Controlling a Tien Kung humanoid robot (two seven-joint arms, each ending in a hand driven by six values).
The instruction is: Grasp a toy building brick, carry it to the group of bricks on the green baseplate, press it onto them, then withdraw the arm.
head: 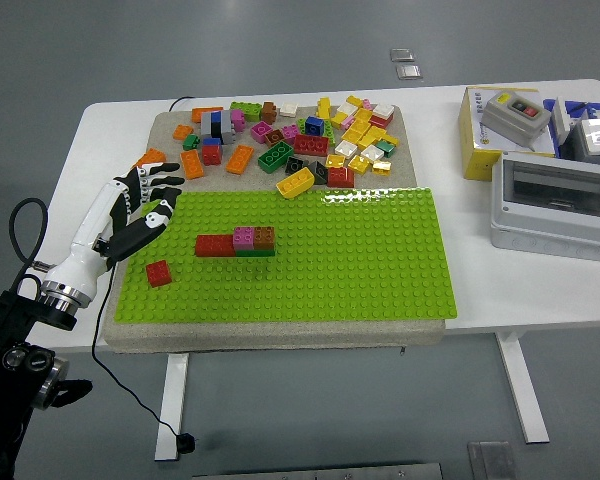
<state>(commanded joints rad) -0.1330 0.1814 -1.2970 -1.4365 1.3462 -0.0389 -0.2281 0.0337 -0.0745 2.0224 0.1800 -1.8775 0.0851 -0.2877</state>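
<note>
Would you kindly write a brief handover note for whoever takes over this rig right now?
Left robot hand: open, holding nothing, over the left edge of the green baseplate. Right arm is out of view.
The group of bricks (red, pink, brown on green) sits on the baseplate; a single red brick stands apart, near its left edge. Loose bricks lie on the mat behind.
Done: a brick appears pressed on.
Left: finish withdrawing the arm.

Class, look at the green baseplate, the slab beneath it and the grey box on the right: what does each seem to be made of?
Green baseplate: likely hard moulded plastic, with regular studs and a glossy glare near its top edge. Slab: matte beige, speckled, possibly foam or felt; unclear. Grey box: smooth light-grey plastic with a translucent window.
</note>
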